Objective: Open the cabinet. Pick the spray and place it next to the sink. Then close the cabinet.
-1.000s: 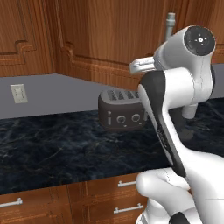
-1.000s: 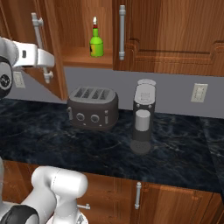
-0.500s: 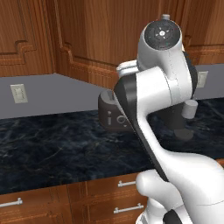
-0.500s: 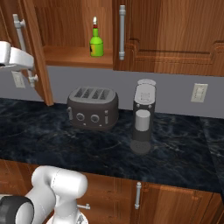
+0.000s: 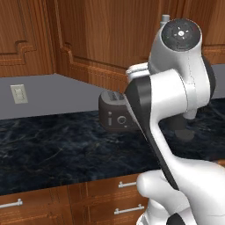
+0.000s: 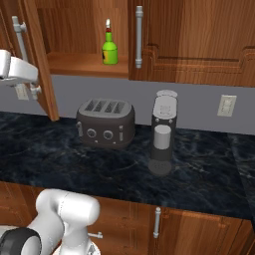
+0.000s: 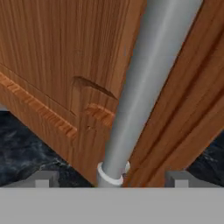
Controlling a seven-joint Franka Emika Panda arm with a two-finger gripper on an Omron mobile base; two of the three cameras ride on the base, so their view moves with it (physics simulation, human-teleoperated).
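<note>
In the right base view I saw the cabinet (image 6: 84, 30) standing open at the upper left of the frame, its door (image 6: 40, 60) swung out edge-on toward the camera and its long silver handle (image 6: 20, 42) showing at the far left. The spray (image 6: 109, 49) stood upright on the wooden shelf (image 6: 79, 63) inside, toward the right end of the opening, just beside the closed neighbouring door with its own vertical bar handle (image 6: 139, 37). The tool (image 6: 34, 90) sat at the left edge of that frame, right at the open door's outer face, level with the handle's lower part. In the hand view I had the handle (image 7: 144, 87) running from the top right down to the bottom centre, with its round mounting collar (image 7: 113, 174) lying between the two finger tips (image 7: 43, 179); the fingers stood either side of the bar, but I could not tell whether they pressed on it or were apart from it. On the dark marbled table (image 6: 199, 174) below the cabinet I noted a grey toaster (image 6: 105, 122) in the middle of the frame and a coffee machine (image 6: 163, 130) to its right, the two apart. A wall socket (image 6: 227, 105) sat at the right on the grey backsplash. In the left base view the white arm (image 5: 171, 88) covered most of the right half, with the toaster (image 5: 113, 116) partly hidden behind it and another socket (image 5: 17, 93) at the left.
</note>
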